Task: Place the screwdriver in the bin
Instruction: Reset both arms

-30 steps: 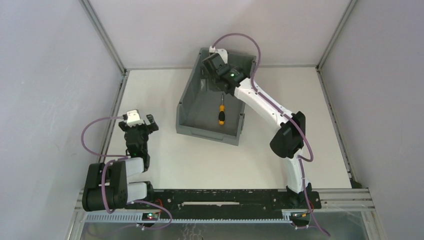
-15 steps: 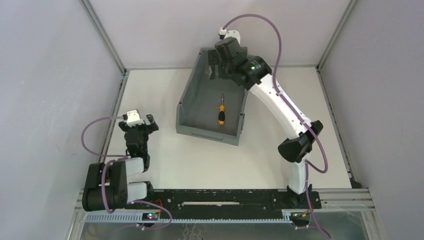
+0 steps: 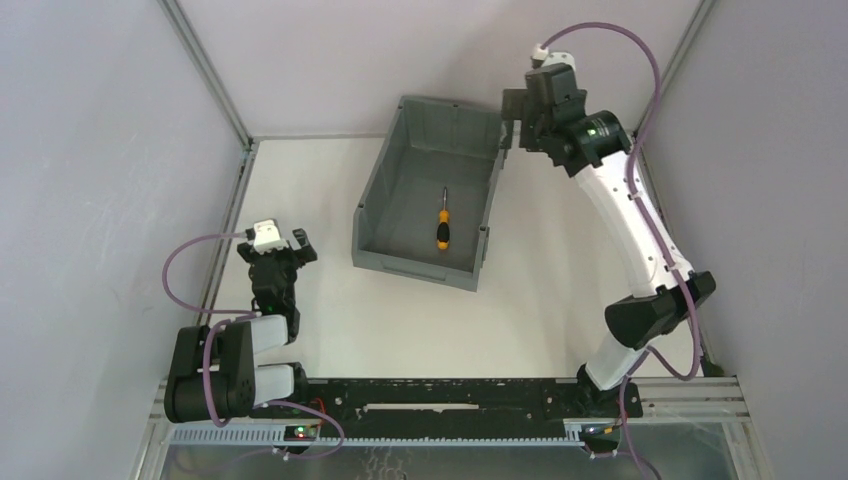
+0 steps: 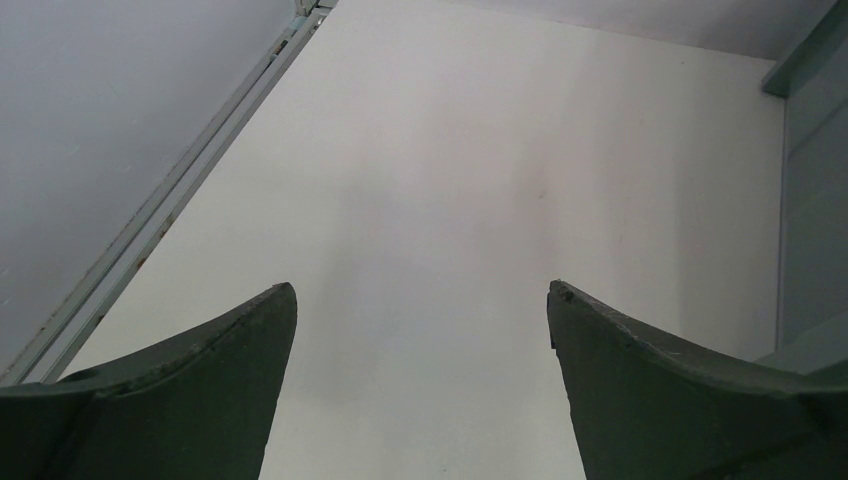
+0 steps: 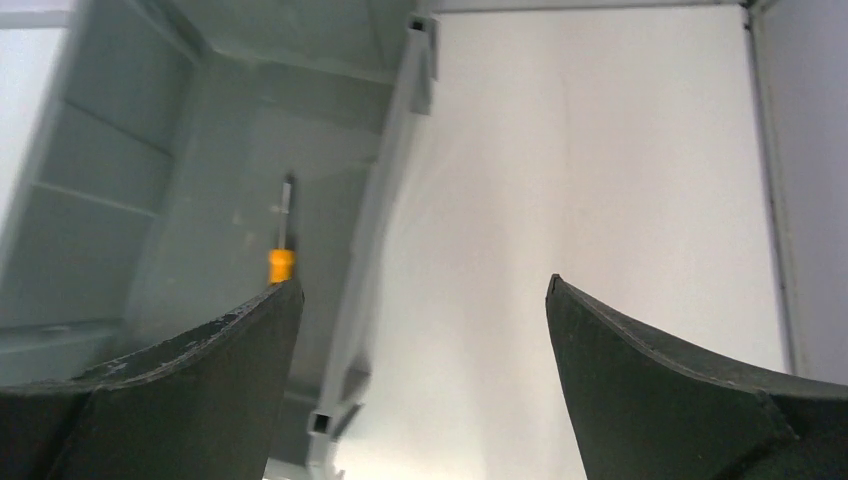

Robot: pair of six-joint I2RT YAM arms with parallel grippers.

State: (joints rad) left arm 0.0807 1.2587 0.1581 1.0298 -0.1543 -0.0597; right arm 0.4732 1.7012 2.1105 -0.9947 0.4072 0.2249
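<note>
My right tool [image 5: 420,283] hangs with fingers apart, empty, outside the bin [image 3: 372,205]; the screwdriver [image 3: 442,222] lies inside, leftward, shaft pointing ahead.

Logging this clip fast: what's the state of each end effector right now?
Left end effector: open, holding nothing.
Right end effector: open, holding nothing; the screwdriver lies in the bin.

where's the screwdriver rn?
In the top view the screwdriver lies on the floor of the grey bin, handle toward the near wall. The open right gripper is outside the bin's far right corner.
</note>
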